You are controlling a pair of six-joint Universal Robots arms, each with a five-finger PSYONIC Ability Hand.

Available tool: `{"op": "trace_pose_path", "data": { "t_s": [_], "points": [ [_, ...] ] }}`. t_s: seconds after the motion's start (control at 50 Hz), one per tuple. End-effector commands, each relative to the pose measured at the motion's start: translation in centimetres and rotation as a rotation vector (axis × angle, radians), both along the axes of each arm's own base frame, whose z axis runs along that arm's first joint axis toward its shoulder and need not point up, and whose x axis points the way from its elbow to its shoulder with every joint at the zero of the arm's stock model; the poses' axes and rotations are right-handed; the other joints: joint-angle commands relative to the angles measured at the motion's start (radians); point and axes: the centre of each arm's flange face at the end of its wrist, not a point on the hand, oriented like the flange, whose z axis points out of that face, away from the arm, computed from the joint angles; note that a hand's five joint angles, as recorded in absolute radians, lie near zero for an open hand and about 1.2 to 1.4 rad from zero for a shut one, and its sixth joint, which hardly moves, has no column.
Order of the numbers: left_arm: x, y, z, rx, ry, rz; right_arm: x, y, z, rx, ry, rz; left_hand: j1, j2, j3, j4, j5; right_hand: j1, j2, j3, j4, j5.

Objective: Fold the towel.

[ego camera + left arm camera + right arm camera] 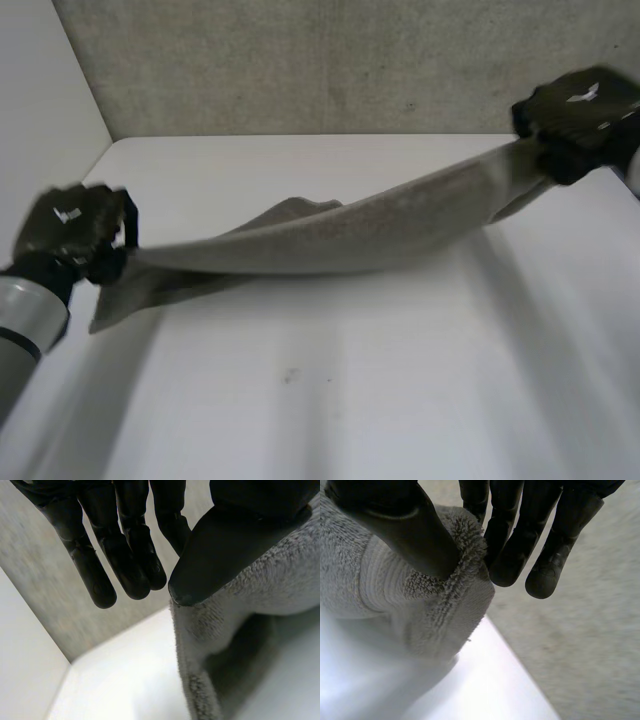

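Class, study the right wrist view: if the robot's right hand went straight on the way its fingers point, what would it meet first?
Probably the grey wall behind the white table; nothing else lies beyond the right hand's fingers. The towel it pinches hangs at its thumb side. Depth is unclear.

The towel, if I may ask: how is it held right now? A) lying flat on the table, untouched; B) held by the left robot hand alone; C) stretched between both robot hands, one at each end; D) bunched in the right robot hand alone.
C: the towel spans from the left robot hand to the right robot hand, each with its thumb pinching one end.
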Motion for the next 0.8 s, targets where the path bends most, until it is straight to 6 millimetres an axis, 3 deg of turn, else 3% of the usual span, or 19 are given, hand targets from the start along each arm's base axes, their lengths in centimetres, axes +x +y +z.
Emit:
{"op": "trace_pose_path", "data": {
  "t_s": [0.02,0.12,0.22,0.3,0.38,0.4,0.44,0.46,0.5,0.52,0.54,0.6,0.66,0.68,0.72,0.74,0.76,0.78,0.8],
  "points": [
    [0.1,0.8,6.6,-0.127,0.016,0.001,-2.7,3.1,6.3,-0.173,-0.015,-0.112,0.192,0.178,0.179,0.177,0.184,0.059,0.086,0.06,0.054,0.062],
    [-0.1,1.7,12.1,-0.16,0.021,-0.027,-3.2,4.9,9.3,-0.219,-0.019,-0.129,0.192,0.178,0.179,0.177,0.184,0.059,0.086,0.06,0.054,0.062],
    [-0.4,1.9,14.7,-0.157,0.02,-0.055,-3.2,5.8,10.7,-0.213,-0.017,-0.127,0.192,0.178,0.179,0.177,0.184,0.059,0.086,0.06,0.054,0.062],
    [-0.6,0.8,14.4,-0.105,0.015,-0.065,-3.2,5.3,9.9,-0.163,-0.005,-0.126,0.192,0.178,0.179,0.177,0.184,0.059,0.086,0.06,0.054,0.062],
    [-1.2,-1.8,11.9,0.012,0.003,-0.073,-2.9,2.8,6.3,-0.004,0.02,-0.122,0.192,0.178,0.179,0.177,0.184,0.059,0.086,0.06,0.054,0.062],
    [-1.2,-1.9,11.9,0.012,0.003,-0.073,-2.9,2.8,6.3,-0.003,0.02,-0.122,0.192,0.178,0.179,0.177,0.184,0.059,0.086,0.06,0.054,0.062],
    [-1.6,-3.9,9.1,0.112,-0.008,-0.077,-2.7,1.0,3.3,0.101,0.036,-0.115,0.192,0.178,0.179,0.177,0.184,0.059,0.086,0.06,0.054,0.062],
    [-1.6,-3.9,9.1,0.113,-0.008,-0.077,-2.7,1.0,3.3,0.102,0.037,-0.115,0.192,0.178,0.179,0.177,0.184,0.059,0.086,0.06,0.054,0.062],
    [-2.0,-4.9,7.7,0.159,-0.014,-0.082,-2.6,-1.0,0.3,0.19,0.06,-0.12,0.192,0.178,0.179,0.177,0.184,0.059,0.086,0.06,0.054,0.062],
    [-2.6,-5.9,6.2,0.202,-0.021,-0.092,-2.6,-1.0,0.3,0.19,0.06,-0.12,0.192,0.178,0.179,0.177,0.184,0.059,0.086,0.06,0.054,0.062],
    [-3.3,-6.8,4.8,0.237,-0.028,-0.106,-2.5,-2.2,-1.2,0.229,0.079,-0.132,0.192,0.178,0.179,0.177,0.184,0.059,0.086,0.06,0.054,0.062],
    [-4.8,-8.7,2.9,0.271,-0.039,-0.135,-2.1,-4.5,-3.4,0.259,0.118,-0.155,0.192,0.178,0.179,0.177,0.184,0.059,0.086,0.06,0.054,0.062],
    [-5.2,-9.9,2.6,0.26,-0.04,-0.134,-1.0,-6.8,-3.9,0.206,0.13,-0.177,0.192,0.178,0.179,0.177,0.184,0.059,0.086,0.06,0.054,0.062],
    [-5.4,-11.3,2.7,0.232,-0.04,-0.119,-1.0,-6.8,-3.9,0.206,0.13,-0.177,0.192,0.178,0.179,0.177,0.184,0.059,0.086,0.06,0.054,0.062],
    [-5.6,-12.8,3.7,0.173,-0.033,-0.101,0.7,-9.1,-2.0,0.049,0.082,-0.169,0.192,0.178,0.179,0.177,0.184,0.059,0.086,0.06,0.054,0.062],
    [-5.8,-14.0,5.4,0.101,-0.019,-0.09,0.7,-9.1,-2.0,0.048,0.082,-0.169,0.192,0.178,0.179,0.177,0.184,0.059,0.086,0.06,0.054,0.062],
    [-6.1,-15.0,7.7,0.012,0.002,-0.079,1.3,-10.1,-0.2,-0.066,0.042,-0.17,0.192,0.178,0.179,0.177,0.184,0.059,0.086,0.06,0.054,0.062],
    [-6.1,-15.0,7.7,0.011,0.003,-0.079,1.3,-10.1,-0.1,-0.067,0.042,-0.17,0.192,0.178,0.179,0.177,0.184,0.059,0.086,0.06,0.054,0.062],
    [-6.3,-15.6,10.3,-0.081,0.028,-0.078,1.6,-10.8,2.0,-0.179,-0.005,-0.173,0.192,0.178,0.179,0.177,0.184,0.059,0.086,0.06,0.054,0.062]
  ]
}}
